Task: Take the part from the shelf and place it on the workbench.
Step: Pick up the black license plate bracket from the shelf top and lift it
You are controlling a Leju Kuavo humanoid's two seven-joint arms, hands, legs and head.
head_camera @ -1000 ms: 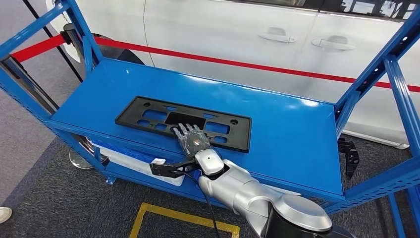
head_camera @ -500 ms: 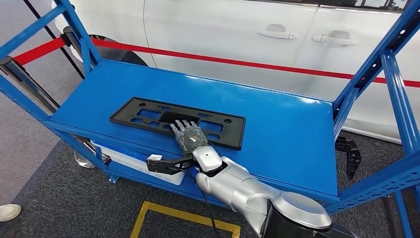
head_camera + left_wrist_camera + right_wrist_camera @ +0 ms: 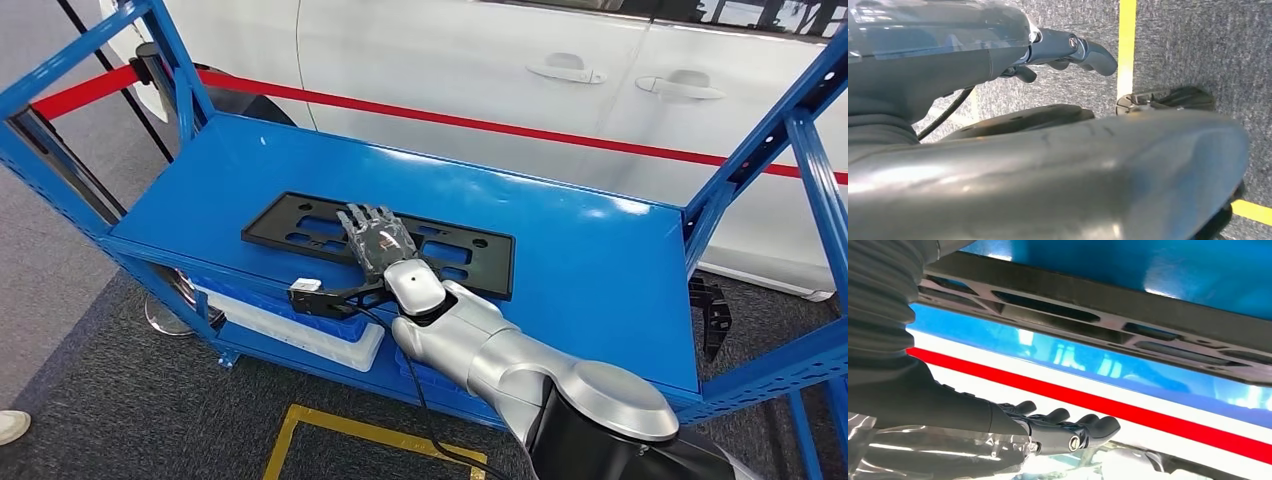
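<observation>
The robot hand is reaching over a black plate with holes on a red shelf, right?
Not quite: the shelf is blue, not red, as the head view shows. The red thing is the stripe behind it. The right robot hand does reach over the black plate with holes.

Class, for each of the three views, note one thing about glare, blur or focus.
Head view: sharp throughout, with white glare patches on the blue shelf beside the black part. Left wrist view: a large, soft, out-of-focus grey shape close to the lens; the floor is clearer. Right wrist view: the right hand is crisp, with reflections on the shelf.
</observation>
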